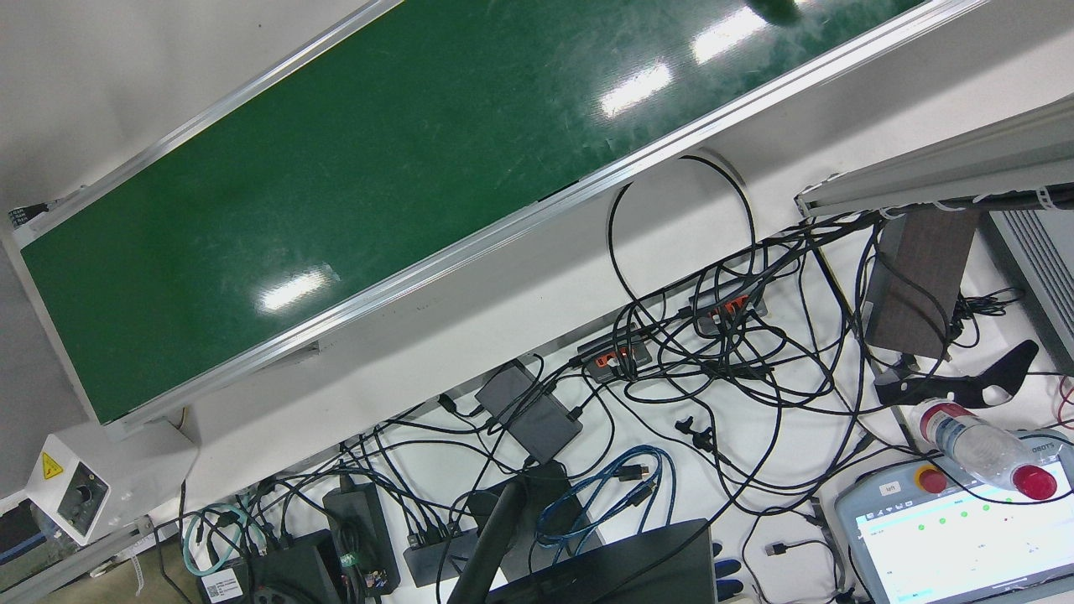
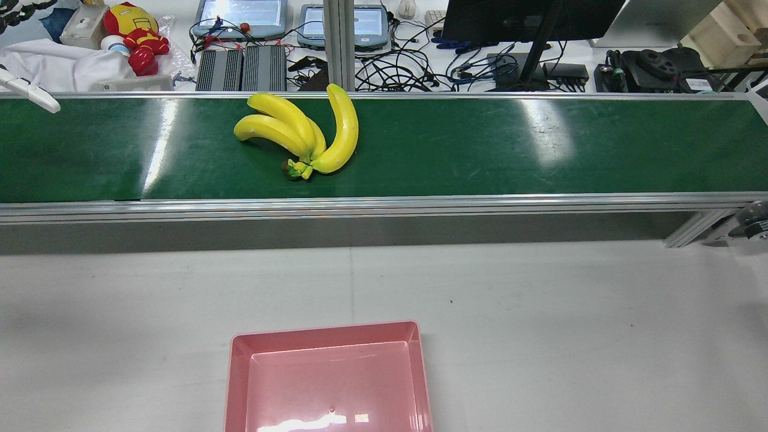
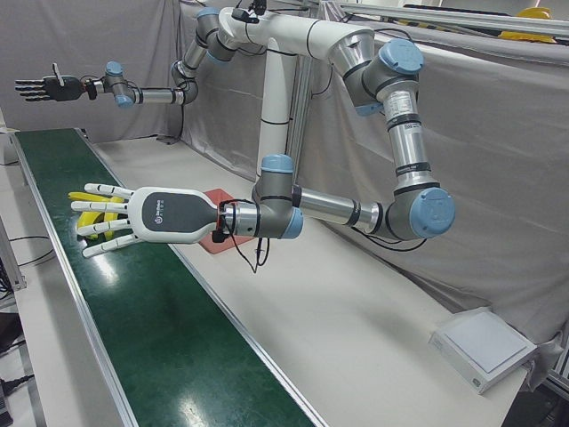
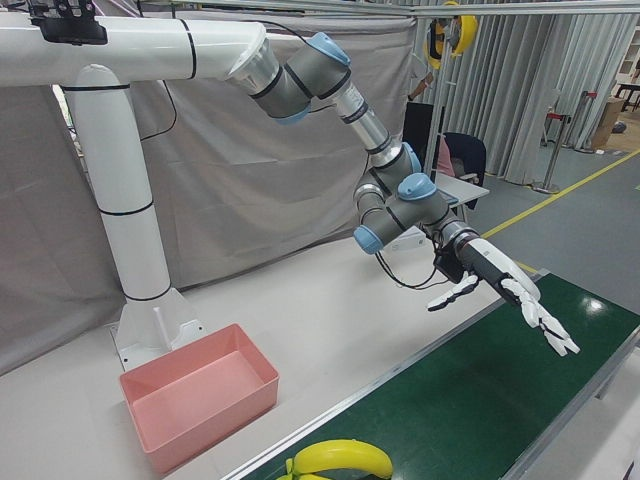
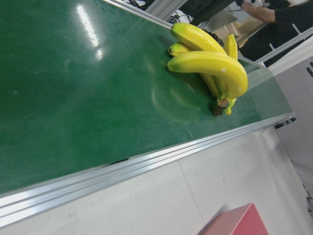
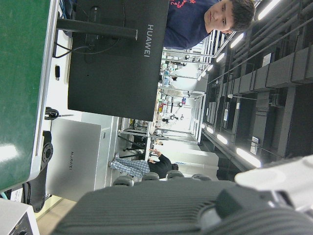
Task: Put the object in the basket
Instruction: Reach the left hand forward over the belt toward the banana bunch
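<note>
Basket: a pink rectangular plastic tray (image 2: 235, 384) sits empty at the near edge of the grey tabletop (image 2: 540, 324). Beyond it, a bunch of yellow plastic bananas (image 2: 303, 132) lies on the green conveyor belt (image 2: 480, 150). Both hold nothing with fingers spread wide: left robot hand (image 3: 111, 218) hovering near the bananas, right robot hand (image 4: 505, 285) well apart above the belt.

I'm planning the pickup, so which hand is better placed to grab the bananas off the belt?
Left. The left hand is open over the belt, nearer the bananas, and its camera frames them. The right hand hangs at the belt's far end, its camera facing away.
</note>
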### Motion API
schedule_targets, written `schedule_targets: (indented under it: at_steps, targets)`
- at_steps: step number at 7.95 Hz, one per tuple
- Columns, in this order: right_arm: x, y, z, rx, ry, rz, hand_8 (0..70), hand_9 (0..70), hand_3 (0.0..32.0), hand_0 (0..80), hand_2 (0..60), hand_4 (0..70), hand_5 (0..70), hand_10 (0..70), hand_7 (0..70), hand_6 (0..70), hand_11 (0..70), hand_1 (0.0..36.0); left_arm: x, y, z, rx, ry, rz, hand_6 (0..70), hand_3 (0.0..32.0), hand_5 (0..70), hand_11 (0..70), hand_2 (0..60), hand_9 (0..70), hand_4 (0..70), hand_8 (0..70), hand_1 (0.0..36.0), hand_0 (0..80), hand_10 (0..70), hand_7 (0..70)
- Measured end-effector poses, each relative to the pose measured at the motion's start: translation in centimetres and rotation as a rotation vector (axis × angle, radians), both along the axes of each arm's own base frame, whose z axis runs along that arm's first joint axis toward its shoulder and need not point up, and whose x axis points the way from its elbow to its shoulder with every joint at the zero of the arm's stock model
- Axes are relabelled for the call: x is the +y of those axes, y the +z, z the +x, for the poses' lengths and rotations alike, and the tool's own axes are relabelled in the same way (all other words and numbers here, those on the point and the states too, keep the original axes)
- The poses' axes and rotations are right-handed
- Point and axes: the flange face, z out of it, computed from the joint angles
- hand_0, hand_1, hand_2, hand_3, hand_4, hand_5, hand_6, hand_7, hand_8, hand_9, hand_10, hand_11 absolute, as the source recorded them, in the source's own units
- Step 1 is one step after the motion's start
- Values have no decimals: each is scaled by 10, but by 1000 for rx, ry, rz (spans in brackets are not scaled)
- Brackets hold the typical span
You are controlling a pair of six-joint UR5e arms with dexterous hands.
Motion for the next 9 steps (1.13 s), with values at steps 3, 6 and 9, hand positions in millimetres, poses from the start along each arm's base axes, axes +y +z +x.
schedule_targets:
  at_steps: [3, 6, 9]
  targets:
    - [0, 0, 0, 0, 0, 0, 0, 0, 0, 0, 0, 0, 0, 0, 0, 0, 0, 0, 2, -3, 15, -27, -3, -12, 14, 182, 171, 58, 0, 98, 20, 99, 128, 556, 26, 68]
    - [0, 0, 0, 0, 0, 0, 0, 0, 0, 0, 0, 0, 0, 0, 0, 0, 0, 0, 5, -14, 52, -69, 41, -20, 8, 198, 159, 60, 0, 98, 0, 94, 155, 555, 26, 67]
    - [0, 0, 0, 0, 0, 0, 0, 0, 0, 0, 0, 0, 0, 0, 0, 0, 0, 0, 7, -11, 58, -116, 33, -17, 16, 168, 167, 66, 17, 101, 28, 100, 206, 596, 28, 71]
